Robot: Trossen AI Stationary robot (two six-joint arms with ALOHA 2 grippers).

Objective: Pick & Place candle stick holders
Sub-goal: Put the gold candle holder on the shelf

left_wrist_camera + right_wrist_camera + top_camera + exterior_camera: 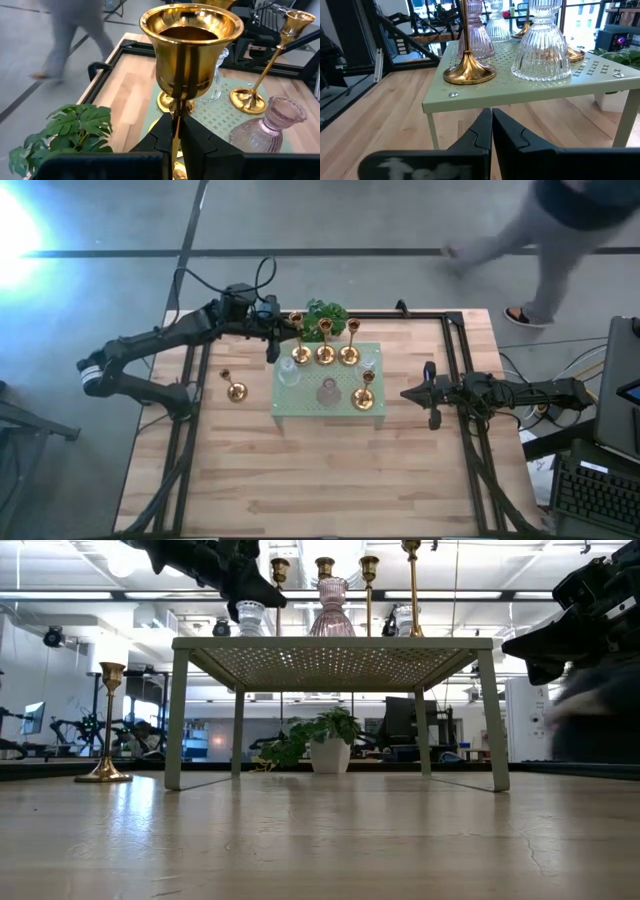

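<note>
My left gripper (283, 328) is at the far left corner of the pale green stand (300, 408), shut on a gold candle stick holder (190, 50) just under its cup. Three more gold holders (325, 355) (348, 356) (365, 395), a pink glass one (327, 392) and two clear glass ones (288, 372) (370, 365) stand on the stand's top by their bases. Another gold holder (236, 390) stands on the wooden table left of the stand. My right gripper (405, 393) hangs shut and empty, right of the stand. My left gripper pinches the holder's thin stem (178, 107) between its two fingers, just below the cup. The fingers come from the table's left, nearly level and slanting a little down, across the stem. The holder stands upright. Its base (301, 357) is over the stand's far left corner; I cannot tell whether it rests there.
A leafy green plant (325, 313) stands just beyond the stand's far edge, close to my left gripper. Black frame rails (455, 370) run along the table's sides. A person (560, 230) walks past beyond the far right corner. Bare wood lies toward the near edge (320, 490).
</note>
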